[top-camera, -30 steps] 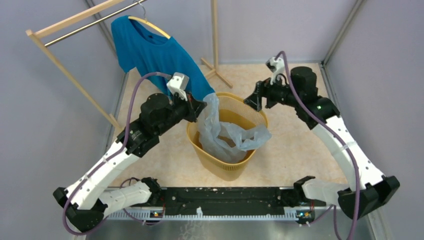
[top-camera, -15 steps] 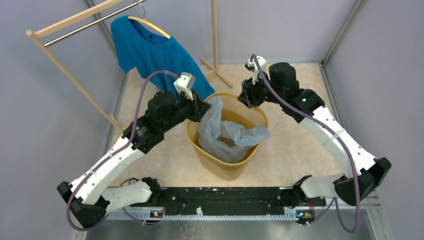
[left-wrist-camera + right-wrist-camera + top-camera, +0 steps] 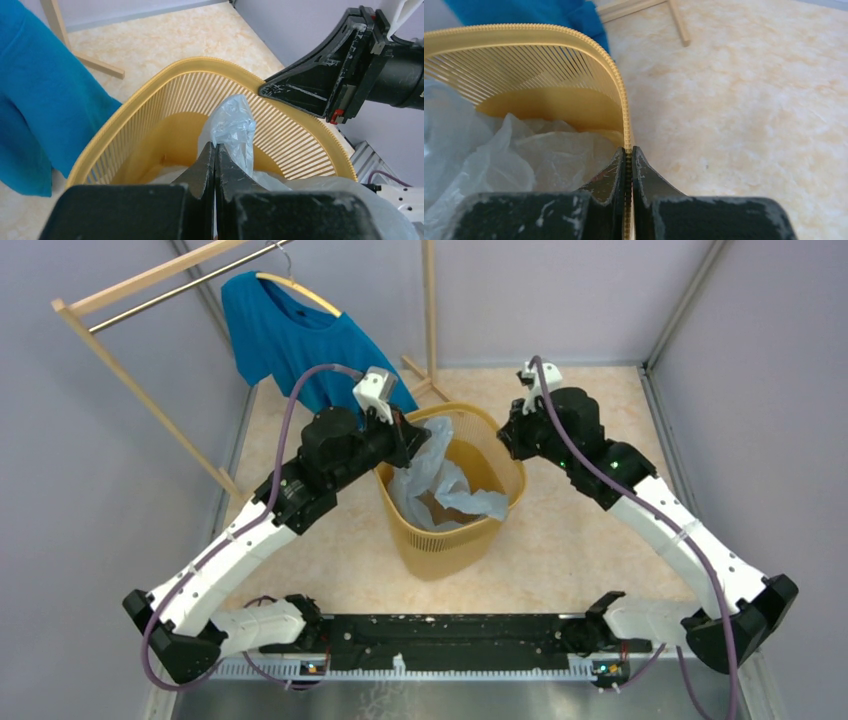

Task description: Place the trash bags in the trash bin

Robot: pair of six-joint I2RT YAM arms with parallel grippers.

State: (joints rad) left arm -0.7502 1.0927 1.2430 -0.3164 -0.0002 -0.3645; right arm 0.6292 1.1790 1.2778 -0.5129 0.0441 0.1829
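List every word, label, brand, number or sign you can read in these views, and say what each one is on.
None: no readable text in any view.
The yellow bin, plastic bag, blue T-shirt, wooden rack, left arm and right arm show no print, label or number.

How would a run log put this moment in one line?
left gripper: shut on bag | right gripper: shut on bin | bag: mostly inside bin
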